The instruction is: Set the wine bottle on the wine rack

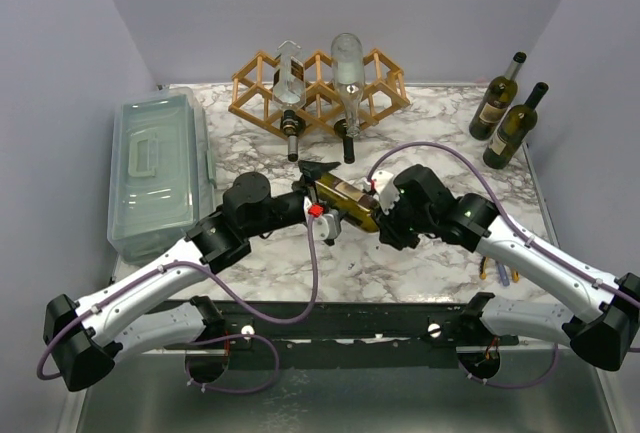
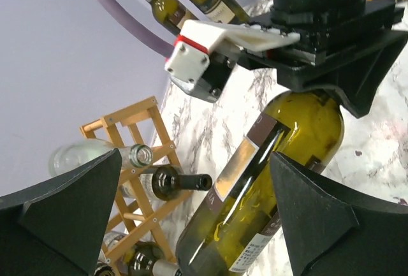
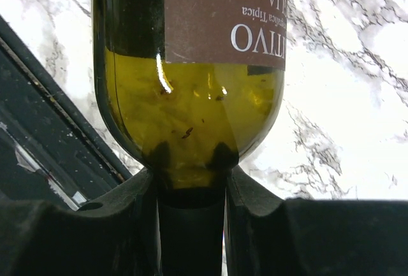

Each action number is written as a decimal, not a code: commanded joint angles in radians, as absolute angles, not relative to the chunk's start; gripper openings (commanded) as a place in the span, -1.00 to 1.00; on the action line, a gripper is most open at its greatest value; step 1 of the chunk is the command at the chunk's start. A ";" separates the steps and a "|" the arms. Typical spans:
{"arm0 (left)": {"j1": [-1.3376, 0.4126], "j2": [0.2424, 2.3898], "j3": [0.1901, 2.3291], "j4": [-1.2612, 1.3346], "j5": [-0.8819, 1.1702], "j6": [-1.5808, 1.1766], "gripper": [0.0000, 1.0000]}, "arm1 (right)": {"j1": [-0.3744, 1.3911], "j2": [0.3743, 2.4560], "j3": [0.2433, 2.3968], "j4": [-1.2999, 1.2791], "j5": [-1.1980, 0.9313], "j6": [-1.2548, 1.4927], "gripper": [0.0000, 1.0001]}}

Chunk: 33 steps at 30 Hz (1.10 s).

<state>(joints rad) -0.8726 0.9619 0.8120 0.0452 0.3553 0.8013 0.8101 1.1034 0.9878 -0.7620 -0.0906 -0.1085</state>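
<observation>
My right gripper (image 1: 383,215) is pinching the neck of the wine bottle (image 1: 347,203). In my right wrist view its 2 fingers (image 3: 127,212) press in on either side of the bottle's neck. The bottle hangs above the marble table (image 1: 420,263), lying almost flat, with its base pointing toward my left gripper (image 1: 312,181) and the wine rack (image 1: 385,88) beyond. It is not in any cell of the rack, but near its front. My left gripper is spread wide. In my left wrist view, 1 finger (image 2: 70,212) stands well clear of the bottle and the other is just beside its label. 2 clear bottles (image 1: 347,63) already lie in the rack, necks toward me. 2 dark bottles (image 1: 497,98) stand at the far right, and a lidded plastic box (image 1: 160,163) sits at the left
</observation>
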 commanded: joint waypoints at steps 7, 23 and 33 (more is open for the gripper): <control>-0.837 1.030 0.851 0.418 -0.145 0.521 0.97 | 0.813 1.097 1.019 -0.753 -0.006 -0.066 -0.99; -0.684 1.102 0.872 0.526 -0.691 0.339 0.91 | 0.813 1.161 1.031 -0.835 0.199 -0.059 -0.99; -0.683 1.092 0.860 0.540 -0.682 0.349 0.88 | 0.813 1.225 1.076 -0.846 0.376 0.064 -0.99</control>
<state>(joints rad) -0.6872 1.1000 0.8749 0.5026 -0.6472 0.3515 0.8101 1.1950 1.0023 -0.8822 0.2207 -0.0181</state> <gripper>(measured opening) 0.942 0.356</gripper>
